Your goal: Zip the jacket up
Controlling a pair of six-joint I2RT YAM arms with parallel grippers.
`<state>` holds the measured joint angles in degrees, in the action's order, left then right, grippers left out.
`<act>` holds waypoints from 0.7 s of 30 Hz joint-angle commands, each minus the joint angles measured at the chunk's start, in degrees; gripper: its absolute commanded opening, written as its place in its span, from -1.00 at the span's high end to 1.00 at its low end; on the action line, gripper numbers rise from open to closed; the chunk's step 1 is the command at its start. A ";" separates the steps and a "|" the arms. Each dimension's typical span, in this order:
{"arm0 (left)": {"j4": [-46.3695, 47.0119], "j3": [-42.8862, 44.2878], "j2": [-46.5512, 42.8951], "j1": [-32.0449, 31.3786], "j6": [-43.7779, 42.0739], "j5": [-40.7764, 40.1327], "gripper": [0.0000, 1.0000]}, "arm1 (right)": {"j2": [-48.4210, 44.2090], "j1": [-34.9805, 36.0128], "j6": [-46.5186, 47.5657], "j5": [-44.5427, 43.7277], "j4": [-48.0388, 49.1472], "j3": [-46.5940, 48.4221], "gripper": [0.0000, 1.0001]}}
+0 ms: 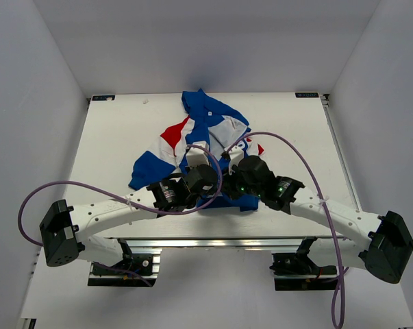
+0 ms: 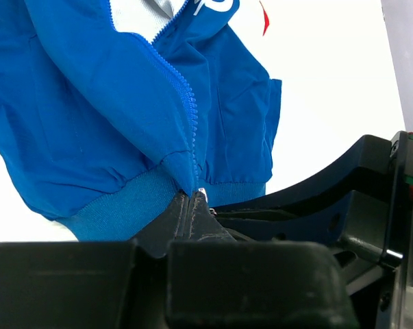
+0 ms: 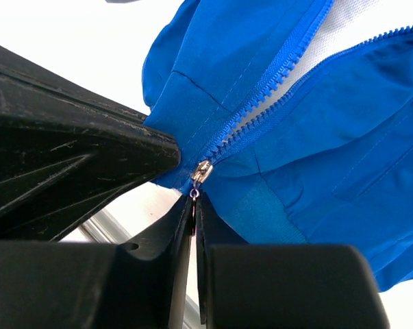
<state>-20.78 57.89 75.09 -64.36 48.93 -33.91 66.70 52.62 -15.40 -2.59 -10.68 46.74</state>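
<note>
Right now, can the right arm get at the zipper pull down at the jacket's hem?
Probably yes. The right fingers meet just under the zipper pull, its tab seemingly pinched between them. The left fingers clamp the jacket hem beside it without covering it.

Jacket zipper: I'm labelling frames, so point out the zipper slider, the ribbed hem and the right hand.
zipper slider (image 3: 203, 171): right wrist view, metal body.
ribbed hem (image 2: 117, 209): left wrist view, band left of zipper.
right hand (image 3: 195, 205): right wrist view, between its fingertips.
</note>
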 commanded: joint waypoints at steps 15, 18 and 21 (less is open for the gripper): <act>-0.14 0.65 -2.05 -0.42 -3.40 1.04 1.00 | 1.94 -0.50 5.02 2.15 -2.94 4.59 0.68; -0.06 0.56 -2.14 -0.42 -3.57 1.13 1.00 | 2.21 -0.59 5.73 1.27 -4.09 4.94 0.65; 0.21 0.30 -2.14 -0.42 -4.10 1.39 1.00 | 2.21 -0.77 6.43 1.18 -4.61 4.94 0.65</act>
<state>-20.99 57.89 75.09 -64.36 45.87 -32.97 68.75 52.34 -11.00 -0.89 -13.91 49.10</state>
